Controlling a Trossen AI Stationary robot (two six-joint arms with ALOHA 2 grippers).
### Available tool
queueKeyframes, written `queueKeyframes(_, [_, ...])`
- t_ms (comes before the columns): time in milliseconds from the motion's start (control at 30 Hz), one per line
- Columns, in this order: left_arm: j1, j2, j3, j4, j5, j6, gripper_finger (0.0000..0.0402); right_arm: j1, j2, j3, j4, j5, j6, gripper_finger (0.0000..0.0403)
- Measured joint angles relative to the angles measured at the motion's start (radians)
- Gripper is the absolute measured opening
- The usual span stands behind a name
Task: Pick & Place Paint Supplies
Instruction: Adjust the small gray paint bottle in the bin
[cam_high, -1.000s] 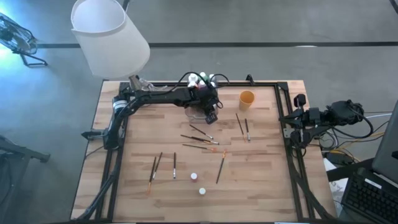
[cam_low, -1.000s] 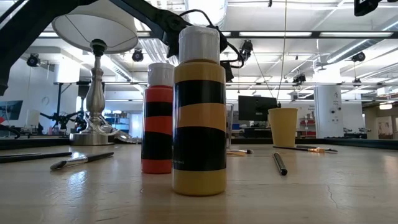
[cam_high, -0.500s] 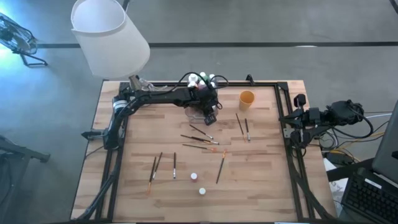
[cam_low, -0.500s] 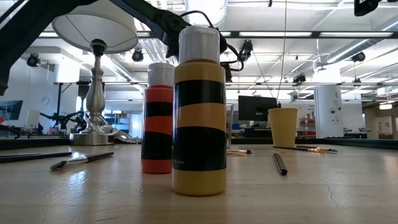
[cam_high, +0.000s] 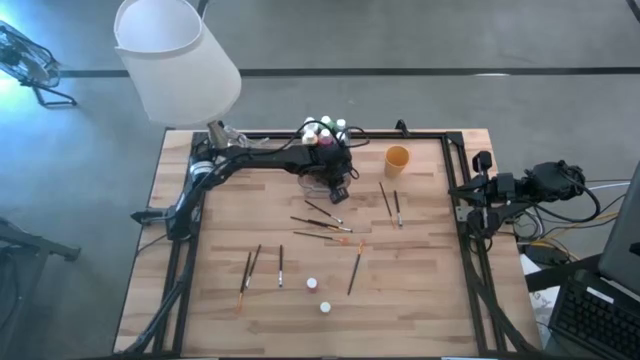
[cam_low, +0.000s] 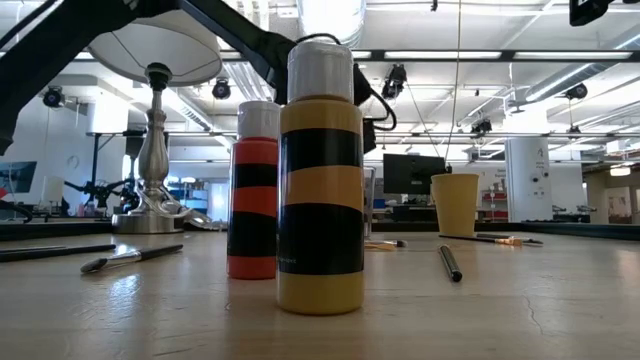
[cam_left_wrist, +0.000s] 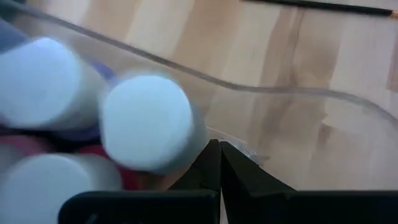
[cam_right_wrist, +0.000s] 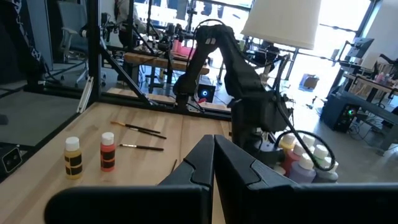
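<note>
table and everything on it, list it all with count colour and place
light wooden table: one, black-framed
clear plastic box: one, far middle, holding white-capped paint bottles; exact count unclear
yellow paint bottle with black bands: one, near edge
red-orange paint bottle with black bands: one, beside the yellow one
thin dark-handled paintbrushes: about ten, scattered over the middle and near-left
small orange cup: one, far right
white-shaded lamp: one, far left corner
left hand: shut, inside the clear box by the bottles
right hand: shut, parked above the table's right side
</note>
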Motion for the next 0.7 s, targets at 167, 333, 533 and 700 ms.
queueKeyframes(167, [0.000, 0.000, -0.002, -0.001, -0.012, -0.005, 0.0000, 0.000, 0.000, 0.000, 0.000, 0.000, 0.000, 0.0008])
queueKeyframes(333, [-0.001, 0.000, -0.002, 0.013, -0.031, -0.003, 0.0000, 0.000, 0.000, 0.000, 0.000, 0.000, 0.000, 0.0008])
queueKeyframes(533, [-0.003, 0.000, 0.000, 0.010, -0.018, -0.003, 0.0000, 0.000, 0.000, 0.000, 0.000, 0.000, 0.000, 0.0008])
queueKeyframes(700, [-0.011, -0.005, 0.027, -0.004, -0.066, 0.017, 0.0000, 0.000, 0.000, 0.000, 0.000, 0.000, 0.000, 0.0008])
